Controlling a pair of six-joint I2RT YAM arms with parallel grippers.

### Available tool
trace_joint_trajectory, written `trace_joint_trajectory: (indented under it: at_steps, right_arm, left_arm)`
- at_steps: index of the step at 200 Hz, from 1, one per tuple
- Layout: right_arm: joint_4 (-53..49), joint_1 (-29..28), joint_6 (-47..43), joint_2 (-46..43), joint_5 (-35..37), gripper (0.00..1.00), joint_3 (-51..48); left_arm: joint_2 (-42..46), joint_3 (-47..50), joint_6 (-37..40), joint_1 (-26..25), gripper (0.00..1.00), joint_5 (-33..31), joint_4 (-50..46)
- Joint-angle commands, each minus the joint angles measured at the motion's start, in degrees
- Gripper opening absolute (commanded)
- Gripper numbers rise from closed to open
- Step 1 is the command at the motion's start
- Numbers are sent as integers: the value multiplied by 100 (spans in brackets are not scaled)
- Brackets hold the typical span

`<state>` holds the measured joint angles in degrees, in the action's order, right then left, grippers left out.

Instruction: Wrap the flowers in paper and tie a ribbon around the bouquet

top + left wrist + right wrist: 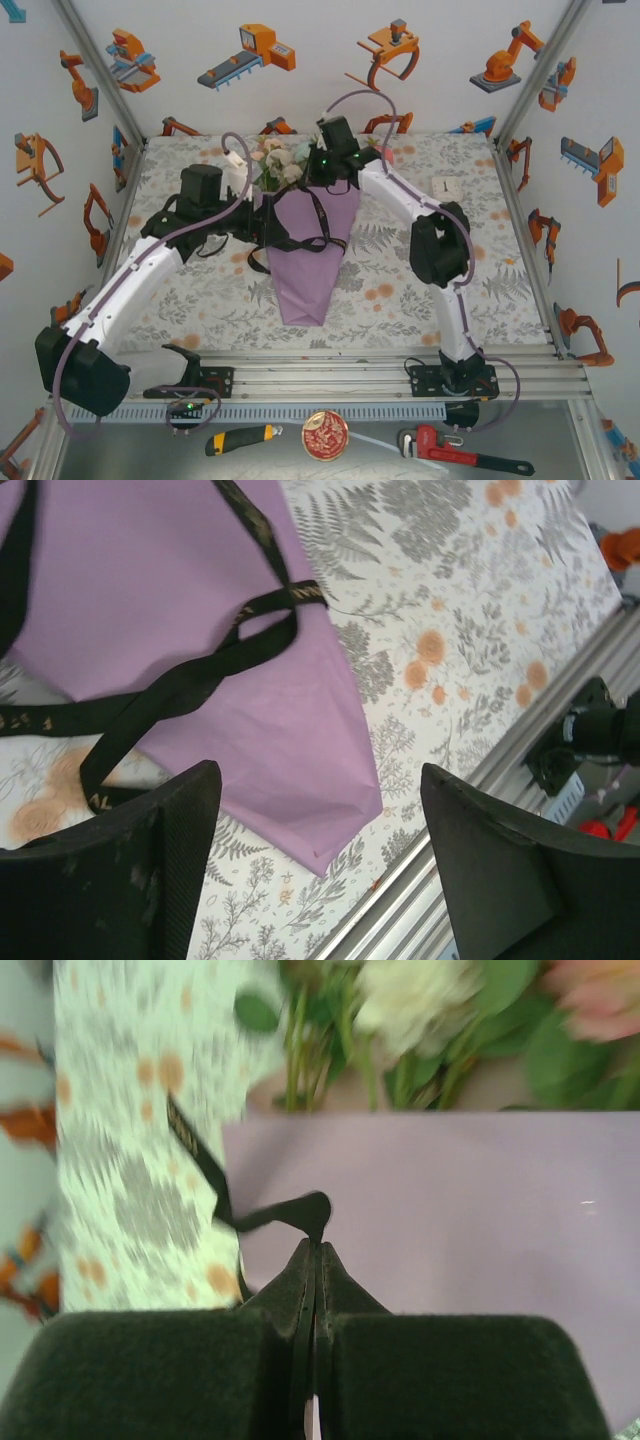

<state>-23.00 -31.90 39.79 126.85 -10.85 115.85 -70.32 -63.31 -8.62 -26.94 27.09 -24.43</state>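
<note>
The bouquet lies mid-table: flowers (pixel 281 161) with pink, white and pale blooms stick out of a lilac paper cone (pixel 312 262) whose tip points to the near edge. The black ribbon (pixel 318 217) loops loosely over the cone. My right gripper (pixel 332 181) hangs above the cone's wide end; in the right wrist view it (pixel 317 1246) is shut on a fold of ribbon (pixel 288 1212), over the paper (pixel 460 1220) and just below the flowers (pixel 420 1000). At the cone's left edge is my left gripper (pixel 268 232). It (pixel 318 780) stands open above the paper's side, holding nothing, with crossed ribbon (pixel 200 675) beyond.
A yellow utility knife (pixel 240 438), a round tin (pixel 326 435) and a red pipe wrench (pixel 455 452) lie on the ledge below the metal rail (pixel 330 375). A small white card (pixel 447 187) sits at the table's right back. Patterned walls close in three sides.
</note>
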Motion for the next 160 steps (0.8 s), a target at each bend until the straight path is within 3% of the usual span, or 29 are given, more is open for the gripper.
trace_joint_trajectory:
  at_steps: [1,31,52,89,160]
  right_arm:
    - [-223,82,1389,117,1283,0,665]
    - [-1694,108,2071,786,2228,0,2241]
    - [-1941,131,2207,1085,2063,0,2885]
    - [-1454,130,2121,744,1998,0,2095]
    - [-1078,131,951,71,1806,0,905]
  left_arm:
    - [-312,-99,535,-292,71,528,159]
    - [-926,-276,690,-628,69,730,181]
    - [-1321,-331,818,-755,68,645,289]
    - [-1982,-489,1089,-810,72,194,596]
    - [-3358,-1225,2246,-811,75,-581,416]
